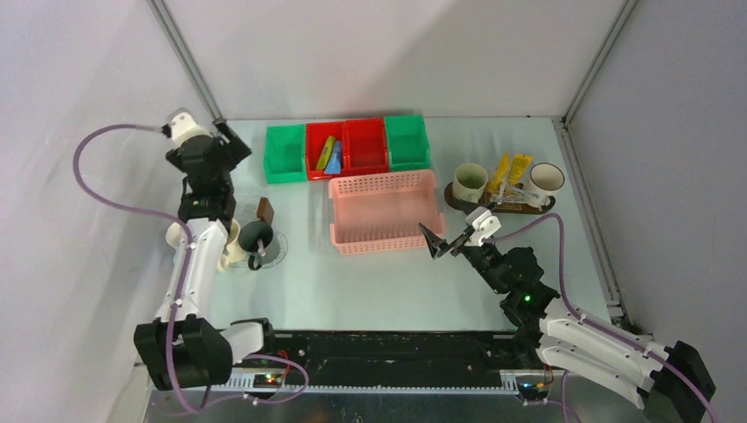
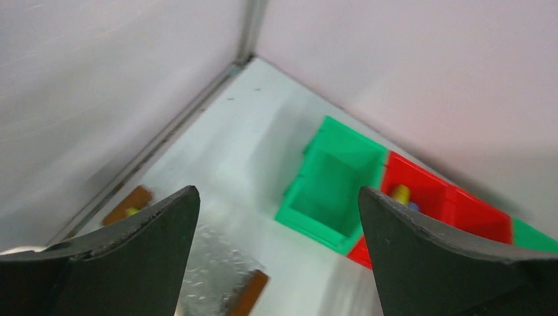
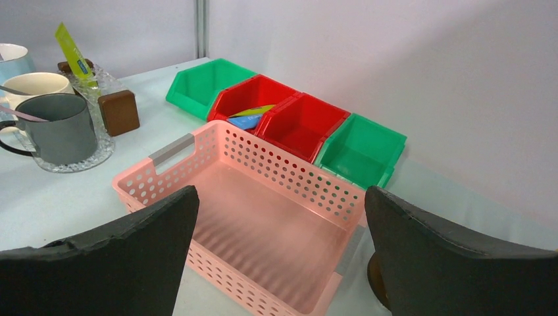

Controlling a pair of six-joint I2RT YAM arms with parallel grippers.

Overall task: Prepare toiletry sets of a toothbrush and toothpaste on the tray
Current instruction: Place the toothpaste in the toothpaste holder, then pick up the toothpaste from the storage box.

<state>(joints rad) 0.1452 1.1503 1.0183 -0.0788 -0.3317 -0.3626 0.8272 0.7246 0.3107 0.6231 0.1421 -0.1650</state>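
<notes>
A pale tabletop [image 1: 379, 282] sat between grey walls [image 1: 370, 53]. Behind the pink basket [image 1: 385, 211] ran green and red bins [image 1: 348, 148]; right of it lay the tray [image 1: 520, 209] bearing two mugs [image 1: 469, 181]; left of it, a dark mug [image 1: 257, 238]. The left gripper [image 2: 276, 197] and right gripper [image 3: 279, 197] both gaped, empty.

Pink lattice basket [image 1: 384, 211] at centre, row of four bins [image 1: 365, 148] above it, green at ends, red between, clear patterned disc [image 1: 279, 253] centre left, brown block [image 1: 267, 210] just beside it.
</notes>
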